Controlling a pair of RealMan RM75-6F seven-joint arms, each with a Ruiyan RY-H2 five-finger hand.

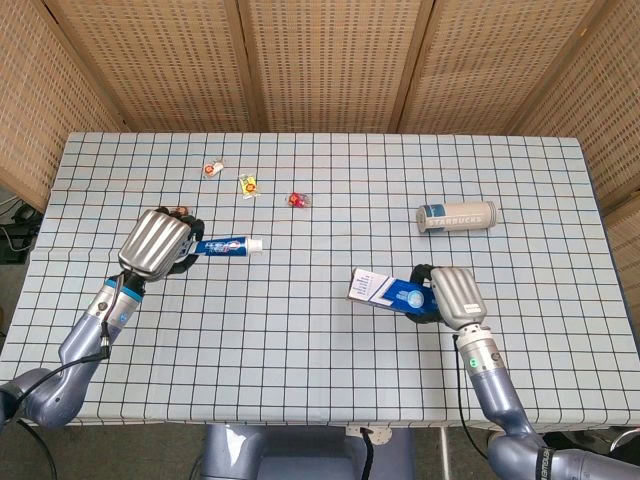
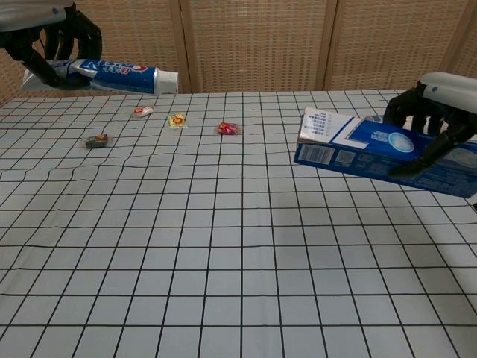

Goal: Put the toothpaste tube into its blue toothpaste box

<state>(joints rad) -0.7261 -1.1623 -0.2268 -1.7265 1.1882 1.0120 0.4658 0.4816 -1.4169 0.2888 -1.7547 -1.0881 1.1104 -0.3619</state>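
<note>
My left hand (image 1: 158,243) (image 2: 43,39) grips the tail of the blue and white toothpaste tube (image 1: 228,245) (image 2: 119,73), holding it above the table with its white cap pointing right. My right hand (image 1: 448,293) (image 2: 437,104) holds the blue toothpaste box (image 1: 388,291) (image 2: 365,146) lifted off the table, tilted, with its open white end facing left toward the tube. A wide gap separates the tube's cap from the box's mouth.
A Starbucks canister (image 1: 456,216) lies on its side at the right of the checked tablecloth (image 1: 320,380). Several small wrapped sweets (image 1: 297,200) (image 2: 228,128) are scattered at the far left and centre. Woven screens stand behind the table.
</note>
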